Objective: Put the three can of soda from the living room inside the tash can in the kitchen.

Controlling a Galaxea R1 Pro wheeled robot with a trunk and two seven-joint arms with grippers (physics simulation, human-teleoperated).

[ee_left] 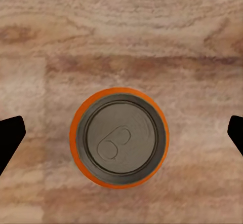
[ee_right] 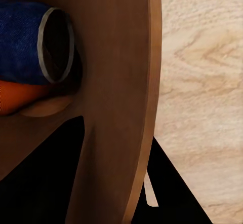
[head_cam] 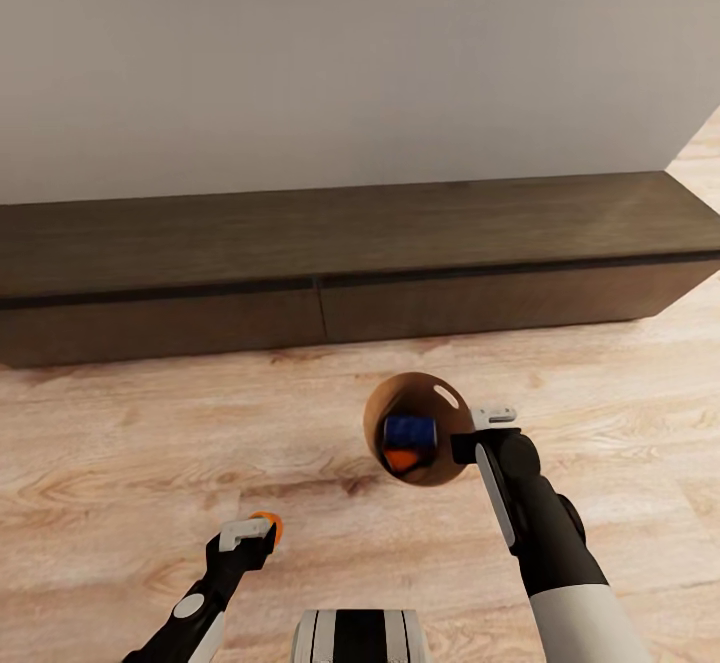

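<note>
An orange can of soda (ee_left: 119,137) stands upright on the pale wood floor, silver top facing up; in the head view this can (head_cam: 269,522) peeks out just past my left gripper (head_cam: 248,535). That left gripper (ee_left: 121,135) hovers over it, open, its fingertips (ee_left: 10,138) well clear of the can's sides. My right gripper (head_cam: 482,433) is shut on the rim of the tash can (head_cam: 378,408), held tilted above the floor. Inside lie a dark blue can (head_cam: 410,431) and another orange can (head_cam: 402,459). Up close, the blue can (ee_right: 25,41) rests over the orange one (ee_right: 15,97) against the bin wall (ee_right: 116,82).
A long dark low cabinet (head_cam: 330,243) runs along the plain wall straight ahead, ending at the right where more floor opens. Wood plank floor (head_cam: 120,443) spreads between the cabinet and my base (head_cam: 360,638).
</note>
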